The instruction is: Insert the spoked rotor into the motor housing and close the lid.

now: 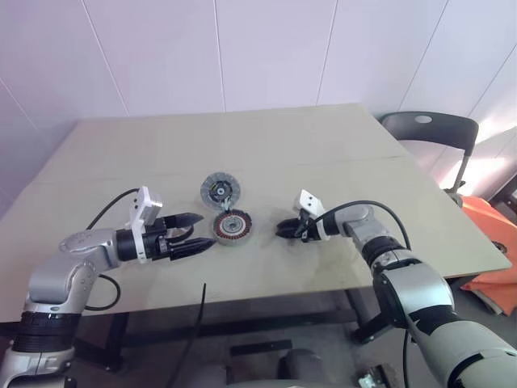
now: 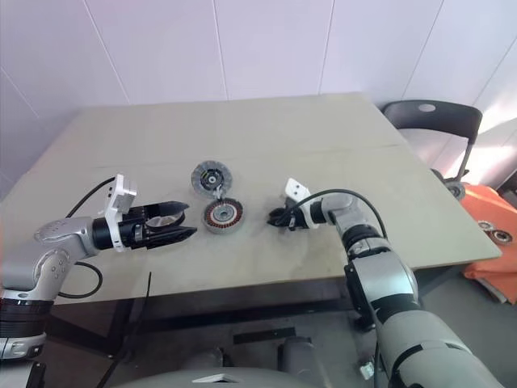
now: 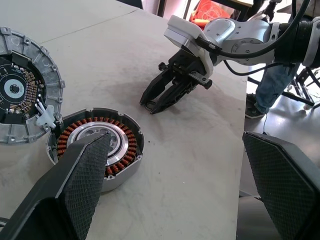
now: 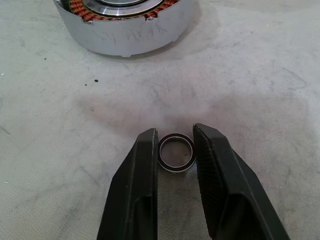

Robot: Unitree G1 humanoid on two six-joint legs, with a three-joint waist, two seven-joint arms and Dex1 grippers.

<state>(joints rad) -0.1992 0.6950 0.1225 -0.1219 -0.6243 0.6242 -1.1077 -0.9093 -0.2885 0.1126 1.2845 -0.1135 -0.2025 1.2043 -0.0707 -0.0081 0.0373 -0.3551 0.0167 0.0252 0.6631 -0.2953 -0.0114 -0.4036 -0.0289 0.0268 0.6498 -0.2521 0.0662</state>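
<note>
while the counter point(image 1: 339, 145) has lots of bare top behind and to both sides of the parts, everything sits near its front edge, well in from the side edges. the motor housing point(image 1: 232, 227) stands upright on the counter, copper-red windings ringing a silver centre in the left wrist view; whether the spoked rotor is already seated in it i cannot tell. the lid point(image 1: 220, 190) lies flat just behind the housing, touching or nearly touching its rim, a small white connector between them.

left gripper point(image 1: 196, 234) hangs level just to the left of the housing, jaws wide apart, holding nothing, tips close to the housing's wall but apart from it. open counter lies between the housing and the right gripper point(image 1: 280, 230), which points left at the housing from the right side, tips down at the surface. its jaws stand narrow, 1 finger on each side of a small dark-rimmed ring point(image 4: 176, 152) lying flat on the counter; both fingers point(image 4: 141, 165) look to be touching or almost touching the ring's edge, contact hard to tell. the ring is well apart from the housing.

counter surface is pale beige, scuffed and speckled up close, with a seam running across the far part. white panelled wall behind, a dark chair point(image 1: 428, 133) off the right corner, something orange point(image 1: 493, 234) on the far right, grey floor below.
</note>
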